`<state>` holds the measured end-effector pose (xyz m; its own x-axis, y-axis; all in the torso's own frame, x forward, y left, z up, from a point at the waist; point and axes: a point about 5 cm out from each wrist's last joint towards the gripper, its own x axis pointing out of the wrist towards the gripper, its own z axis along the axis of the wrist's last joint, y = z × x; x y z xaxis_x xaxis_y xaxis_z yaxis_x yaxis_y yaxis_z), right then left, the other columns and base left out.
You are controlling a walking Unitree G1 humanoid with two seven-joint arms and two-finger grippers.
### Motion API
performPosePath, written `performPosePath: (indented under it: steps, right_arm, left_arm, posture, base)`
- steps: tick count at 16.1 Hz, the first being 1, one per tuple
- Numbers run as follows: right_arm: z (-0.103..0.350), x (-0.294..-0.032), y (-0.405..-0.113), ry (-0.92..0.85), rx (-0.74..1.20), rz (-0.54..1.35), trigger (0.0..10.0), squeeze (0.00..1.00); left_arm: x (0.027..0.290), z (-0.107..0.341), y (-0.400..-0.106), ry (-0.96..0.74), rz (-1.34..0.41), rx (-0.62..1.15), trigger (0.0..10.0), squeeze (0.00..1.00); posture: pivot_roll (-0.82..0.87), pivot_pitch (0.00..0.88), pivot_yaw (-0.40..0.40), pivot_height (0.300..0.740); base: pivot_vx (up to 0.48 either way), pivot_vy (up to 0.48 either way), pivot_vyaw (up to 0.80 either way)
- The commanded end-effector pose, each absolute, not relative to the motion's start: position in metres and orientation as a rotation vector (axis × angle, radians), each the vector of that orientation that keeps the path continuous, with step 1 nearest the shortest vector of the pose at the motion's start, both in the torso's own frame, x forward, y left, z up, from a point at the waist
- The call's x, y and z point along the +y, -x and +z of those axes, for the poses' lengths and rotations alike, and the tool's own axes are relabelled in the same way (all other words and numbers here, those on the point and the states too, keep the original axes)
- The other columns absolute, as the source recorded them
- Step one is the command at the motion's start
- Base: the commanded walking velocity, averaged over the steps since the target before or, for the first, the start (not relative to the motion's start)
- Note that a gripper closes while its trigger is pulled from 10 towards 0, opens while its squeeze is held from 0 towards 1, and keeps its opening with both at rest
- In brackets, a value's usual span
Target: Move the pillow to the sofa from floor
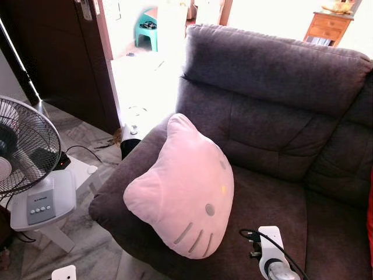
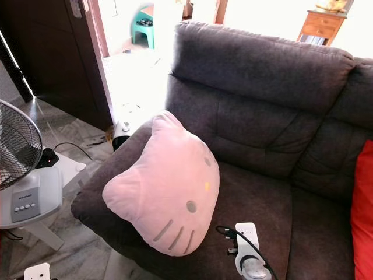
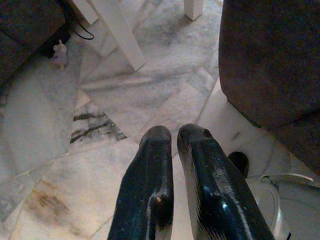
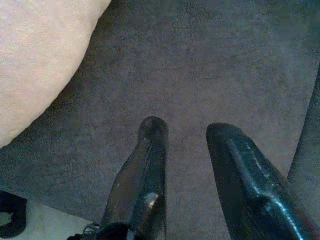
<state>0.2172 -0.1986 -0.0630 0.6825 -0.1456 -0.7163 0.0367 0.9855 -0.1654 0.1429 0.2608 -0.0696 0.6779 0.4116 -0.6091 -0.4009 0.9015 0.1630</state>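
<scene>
A pink cat-face pillow (image 1: 183,186) rests on the dark grey sofa (image 1: 274,76), leaning against its left armrest at the front of the seat. My right gripper (image 4: 187,132) hangs open just above the seat fabric, nothing between its fingers; the pillow's edge (image 4: 40,60) lies beside it, apart from the fingers. The white wrist of my right arm (image 1: 273,254) with its black cable shows at the seat's front edge, right of the pillow. My left gripper (image 3: 175,137) is shut and empty, low over the marble floor (image 3: 100,165) beside the sofa's base (image 3: 270,55).
A table fan (image 1: 23,149) is on a white stool left of the sofa, with a cable trailing. A dark wooden door (image 1: 64,52) stands behind it. A red cushion (image 2: 362,210) lies at the sofa's right end.
</scene>
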Motion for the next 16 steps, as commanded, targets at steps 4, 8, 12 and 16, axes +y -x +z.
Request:
performPosePath:
  steps: [4, 8, 12, 16]
  right_arm:
    - [-0.067, -0.198, -0.211, 0.173, 0.835, -0.095, 10.0, 0.0]
    - [-0.07, -0.192, -0.207, 0.215, 0.854, -0.042, 10.0, 0.0]
    - [-0.07, -0.188, -0.209, 0.219, 0.851, -0.028, 10.0, 0.0]
    - [-0.07, -0.189, -0.208, 0.233, 0.848, -0.022, 10.0, 0.0]
  left_arm:
    - [0.256, -0.076, -0.138, 0.012, 0.443, 0.733, 10.0, 0.0]
    - [0.25, -0.08, -0.135, 0.016, 0.421, 0.766, 10.0, 0.0]
    - [0.254, -0.084, -0.127, 0.024, 0.425, 0.803, 10.0, 0.0]
    - [0.257, -0.087, -0.119, 0.033, 0.427, 0.844, 10.0, 0.0]
  posture:
    - [0.22, 0.066, -0.063, 0.74]
    - [0.22, 0.066, -0.065, 0.74]
    - [0.22, 0.073, -0.066, 0.74]
    - [0.22, 0.082, -0.066, 0.74]
  base:
    - [0.0, 0.0, 0.0]
    - [0.0, 0.0, 0.0]
    - [0.0, 0.349, 0.0]
    - [0.0, 0.308, 0.0]
